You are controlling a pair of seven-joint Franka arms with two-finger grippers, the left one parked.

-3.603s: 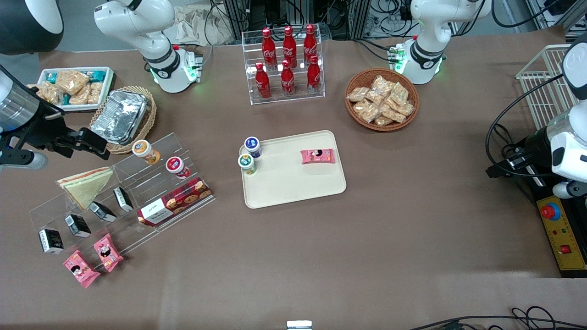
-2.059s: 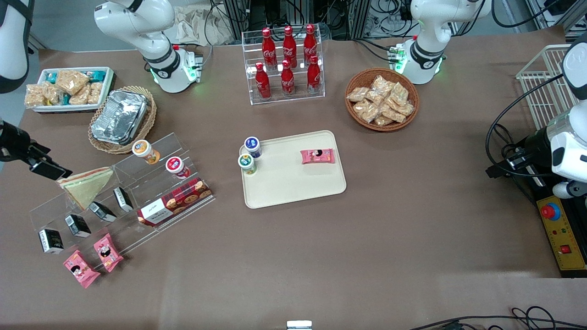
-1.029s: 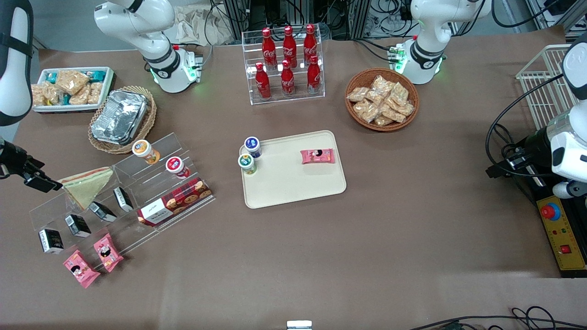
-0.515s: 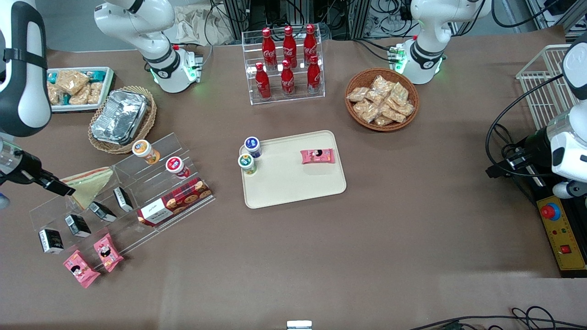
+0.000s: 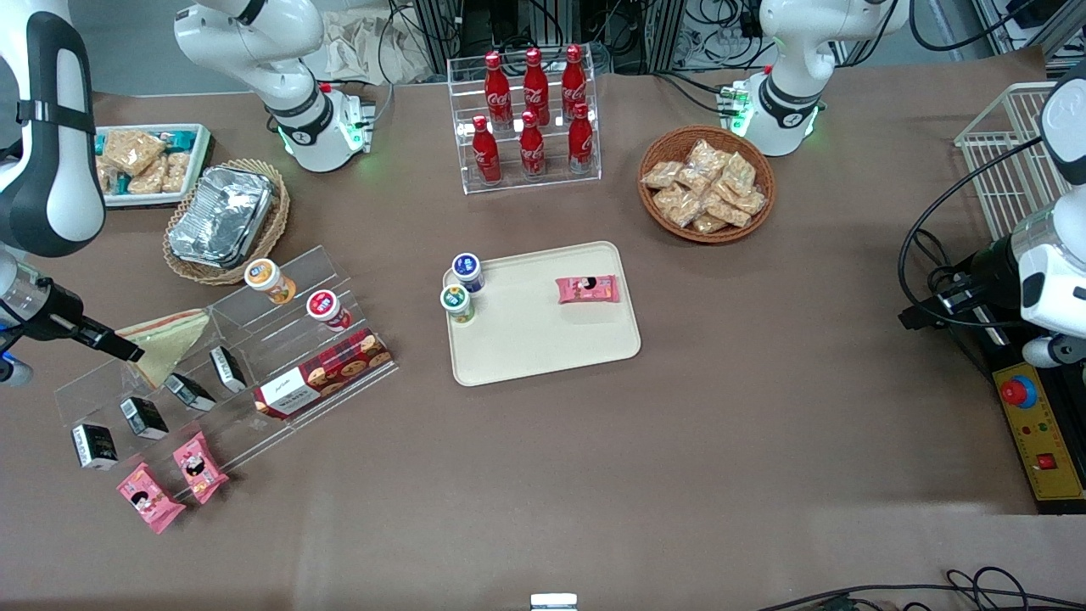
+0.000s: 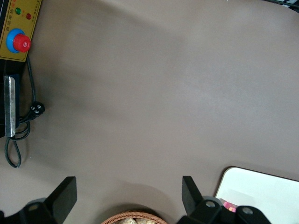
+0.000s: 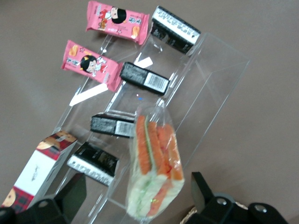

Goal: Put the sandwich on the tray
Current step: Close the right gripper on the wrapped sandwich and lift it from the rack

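I have the gripper (image 5: 123, 350) at the working arm's end of the table, at the corner of the sandwich (image 5: 165, 342). The wrist view shows both fingers spread wide with the sandwich (image 7: 156, 165) in the gap between them; nothing is held. I judge this to be the final approach before closing.

The sandwich leans on an upper step of the clear acrylic display stand (image 5: 225, 356), striped filling edge toward the wrist camera. This tilt presents the wedge's two broad faces to the fingers, which is why I bring the tool in from above. The wrapper looks thin and loose, so I expect it to crumple under pressure; a light squeeze is advisable.

On the steps nearer the front camera stand several black cartons (image 5: 142, 417), with two pink snack packets (image 5: 174, 480) on the stand's front edge. A red plaid biscuit box (image 5: 322, 373) lies on the stand's end nearer the tray. Any lift should clear these.

The tray (image 5: 543, 339) sits mid-table, well apart from the stand. Two small capped cups (image 5: 461, 287) occupy one corner and a pink packet (image 5: 587, 289) lies near the opposite edge, leaving its centre bare for the sandwich.
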